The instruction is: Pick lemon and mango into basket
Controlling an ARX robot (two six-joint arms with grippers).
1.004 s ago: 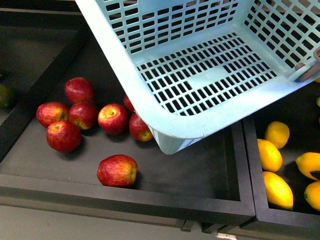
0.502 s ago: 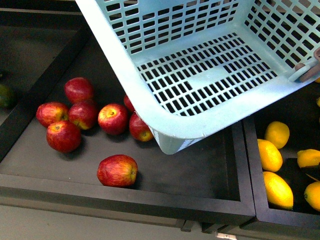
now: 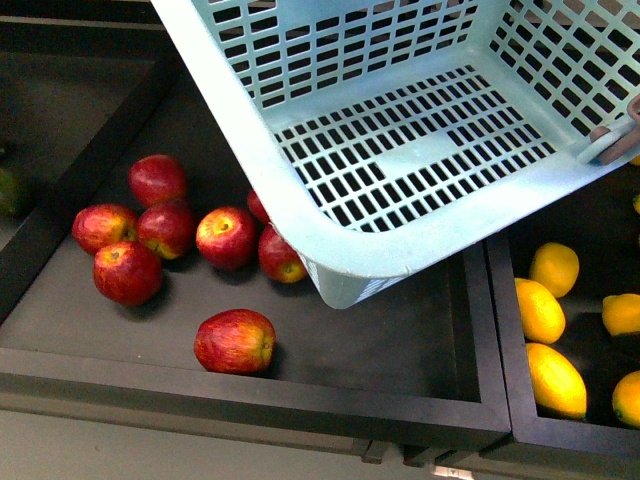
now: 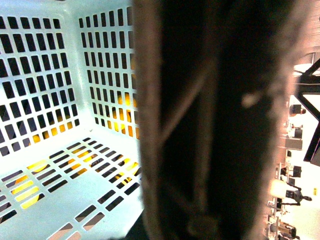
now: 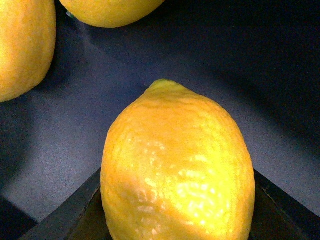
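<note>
Lemon [image 5: 177, 165] is pinched at its sides by the dark fingers [image 5: 70, 215] of the right gripper [image 5: 177, 222], within the right-hand bin [image 3: 498, 330] beside other lemons [image 3: 540, 310]. Whether the left gripper grips anything I cannot tell: a blurred dark bar [image 4: 210, 125] fills its wrist view. The pale teal basket [image 3: 290, 215] hangs tilted above the red apples [image 3: 235, 341].

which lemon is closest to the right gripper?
The lemon filling the right wrist view, sitting between the dark fingers. The two other lemons lie farther off, cut by that picture's edge.
</note>
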